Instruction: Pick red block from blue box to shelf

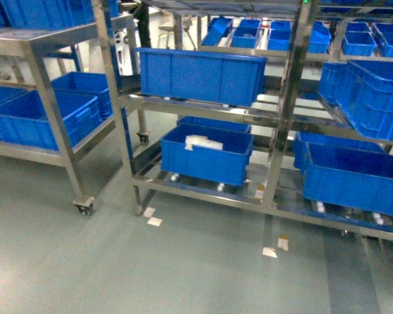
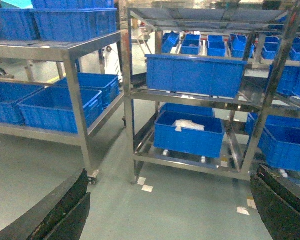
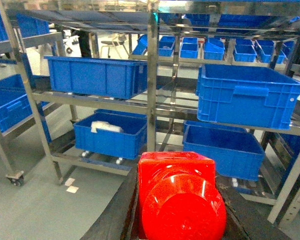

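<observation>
Red block (image 3: pixel 180 197) in right claw (image 3: pixel 177 220)

You face a grey-green floor (image 1: pixel 118 275) with paper scraps (image 1: pixel 154 221), bright blue ribbed crates (image 1: pixel 200 75) on wheeled steel racks, a caster (image 1: pixel 84 208) at left

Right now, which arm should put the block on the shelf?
Right. Its jaws already hold the red block, facing the shelf. The left gripper shows nothing between its jaws.
</observation>
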`<state>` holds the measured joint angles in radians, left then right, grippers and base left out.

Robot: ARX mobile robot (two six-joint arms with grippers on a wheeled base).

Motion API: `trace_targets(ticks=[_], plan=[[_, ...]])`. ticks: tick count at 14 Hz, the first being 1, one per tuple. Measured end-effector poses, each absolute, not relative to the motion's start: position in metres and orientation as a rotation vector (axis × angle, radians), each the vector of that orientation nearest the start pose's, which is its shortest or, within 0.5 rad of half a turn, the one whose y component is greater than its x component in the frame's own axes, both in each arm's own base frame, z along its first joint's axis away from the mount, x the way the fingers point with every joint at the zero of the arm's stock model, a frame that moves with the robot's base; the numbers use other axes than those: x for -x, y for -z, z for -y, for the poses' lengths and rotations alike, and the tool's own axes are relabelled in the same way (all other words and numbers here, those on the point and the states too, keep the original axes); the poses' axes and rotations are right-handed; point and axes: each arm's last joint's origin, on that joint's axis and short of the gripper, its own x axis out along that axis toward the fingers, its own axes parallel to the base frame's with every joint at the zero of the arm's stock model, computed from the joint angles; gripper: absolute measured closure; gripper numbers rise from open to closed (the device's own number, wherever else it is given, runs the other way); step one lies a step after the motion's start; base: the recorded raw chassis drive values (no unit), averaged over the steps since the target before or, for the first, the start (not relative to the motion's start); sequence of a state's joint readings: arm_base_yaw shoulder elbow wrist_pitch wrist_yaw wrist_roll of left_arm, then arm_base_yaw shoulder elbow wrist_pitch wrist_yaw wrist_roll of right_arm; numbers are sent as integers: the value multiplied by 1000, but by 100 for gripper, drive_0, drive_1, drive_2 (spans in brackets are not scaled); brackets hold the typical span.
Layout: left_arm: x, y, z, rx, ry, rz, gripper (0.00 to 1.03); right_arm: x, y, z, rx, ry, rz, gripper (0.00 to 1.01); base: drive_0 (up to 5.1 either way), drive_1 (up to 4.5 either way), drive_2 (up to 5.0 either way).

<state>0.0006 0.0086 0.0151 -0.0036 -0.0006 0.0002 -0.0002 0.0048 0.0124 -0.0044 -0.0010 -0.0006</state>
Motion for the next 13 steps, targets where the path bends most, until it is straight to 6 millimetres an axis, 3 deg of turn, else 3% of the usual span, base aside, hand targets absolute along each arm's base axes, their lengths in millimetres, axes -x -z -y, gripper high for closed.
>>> trace_targets(ticks=[13], plan=[[-97,-168,0,0,-1,3,5,-97,-167,0,1,-1,3,73,-150,-150,-150]])
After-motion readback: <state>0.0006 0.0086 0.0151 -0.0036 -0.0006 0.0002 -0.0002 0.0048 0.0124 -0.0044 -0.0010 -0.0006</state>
